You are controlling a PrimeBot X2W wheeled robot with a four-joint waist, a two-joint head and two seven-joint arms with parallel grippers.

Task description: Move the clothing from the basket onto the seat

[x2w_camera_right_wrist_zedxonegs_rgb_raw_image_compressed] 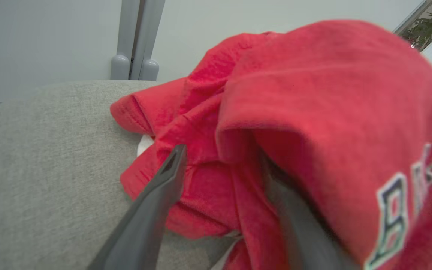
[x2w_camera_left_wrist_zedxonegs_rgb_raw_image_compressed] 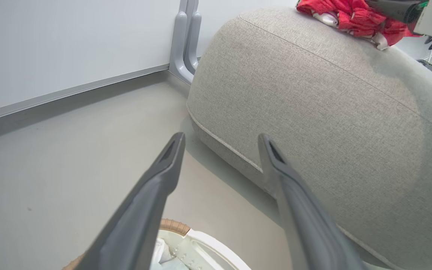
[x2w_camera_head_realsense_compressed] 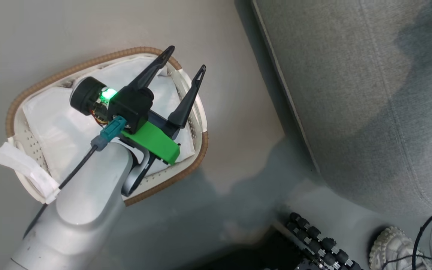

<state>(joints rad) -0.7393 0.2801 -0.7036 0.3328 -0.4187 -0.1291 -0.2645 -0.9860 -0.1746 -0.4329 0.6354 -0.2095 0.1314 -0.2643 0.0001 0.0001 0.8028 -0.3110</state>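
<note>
Clothing (x2w_camera_right_wrist_zedxonegs_rgb_raw_image_compressed: 275, 93): bright red soft fabric, bunched and creased, with hemmed edges, a bit of white trim underneath, and dark white-outlined lettering on the fold at lower right, letters cut off by the frame. It lies piled on top of the seat (x2w_camera_right_wrist_zedxonegs_rgb_raw_image_compressed: 43, 150), a light grey woven cushion with a rounded edge and a seam. Right gripper (x2w_camera_right_wrist_zedxonegs_rgb_raw_image_compressed: 223, 157) is at the pile with its fingers spread apart and nothing pinched. Red cloth lies between them and one fold is draped over the right-hand finger, hiding its tip. Basket (x2w_camera_head_realsense_compressed: 88, 62) sits on the grey floor (x2w_camera_head_realsense_compressed: 51, 30) just beside the seat: white perforated plastic, brown woven rim. Inside it, white cloth liner (x2w_camera_head_realsense_compressed: 58, 123) shows where the arm does not cover it, and a liner strip hangs over the near rim. Left gripper (x2w_camera_head_realsense_compressed: 186, 59) hangs over the basket, fingers wide apart and holding nothing.
</note>
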